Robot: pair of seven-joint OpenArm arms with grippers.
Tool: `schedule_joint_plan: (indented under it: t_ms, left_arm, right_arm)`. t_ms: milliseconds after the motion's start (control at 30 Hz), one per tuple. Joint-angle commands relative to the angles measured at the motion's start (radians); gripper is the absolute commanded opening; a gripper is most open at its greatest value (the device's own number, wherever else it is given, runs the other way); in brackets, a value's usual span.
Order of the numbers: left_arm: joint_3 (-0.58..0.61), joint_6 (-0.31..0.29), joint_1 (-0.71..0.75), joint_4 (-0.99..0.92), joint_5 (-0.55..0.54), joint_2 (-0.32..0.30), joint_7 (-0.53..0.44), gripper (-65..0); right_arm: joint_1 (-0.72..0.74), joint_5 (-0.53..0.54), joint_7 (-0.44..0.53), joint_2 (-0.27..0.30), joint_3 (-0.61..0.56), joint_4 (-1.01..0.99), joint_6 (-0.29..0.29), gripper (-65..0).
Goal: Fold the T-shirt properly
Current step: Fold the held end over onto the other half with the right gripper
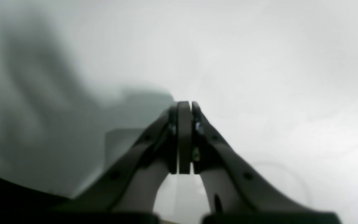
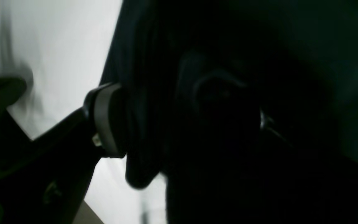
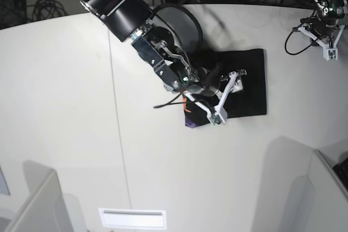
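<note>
On the white table [image 3: 65, 134], right of centre and toward the far side, lies the T-shirt [image 3: 253, 82], folded into a compact black rectangle. An orange-and-purple patch shows at its near-left corner. The right gripper [image 3: 228, 97] sits low over the shirt's left half, its arm reaching in from the far left. In the base view the white camera bracket on its wrist forms a V, its point toward the near side. The right wrist view is mostly dark fabric: one grey finger pad [image 2: 106, 119] stands against a fold of the shirt, the opposite finger lost in shadow, with cloth in the gap between them. Whether the cloth is pinched I cannot tell.

The left gripper [image 3: 329, 44] hangs at the far right edge of the table, well apart from the shirt. In its own wrist view the pads meet flush, closed on nothing, above bare white surface.
</note>
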Motion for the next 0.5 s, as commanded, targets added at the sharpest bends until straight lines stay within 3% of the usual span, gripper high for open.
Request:
schedule_joint_plan:
  t_ms: [0, 167, 333, 467]
  left_arm:
    - [-0.006, -0.001, 0.002, 0.013, -0.005, -0.015, -0.015, -65.0]
    - [-0.008, -0.001, 0.002, 0.013, -0.005, -0.002, -0.015, -65.0]
    - [-0.008, -0.001, 0.002, 0.013, -0.005, -0.001, -0.013, -65.0]
    - [-0.008, -0.001, 0.002, 0.018, -0.005, -0.001, -0.013, -65.0]
  right_arm:
    - [0.025, 0.005, 0.023, -0.016, 0.001, 0.004, 0.005, -21.0]
    - [0.063, 0.011, 0.066, -0.016, -0.079, -0.026, 0.005, -21.0]
    - [0.144, 0.186, 0.069, -0.016, -0.198, -0.03, 0.005, -21.0]
    - [0.207, 0.295, 0.133, -0.016, -0.274, -0.019, 0.005, -21.0]
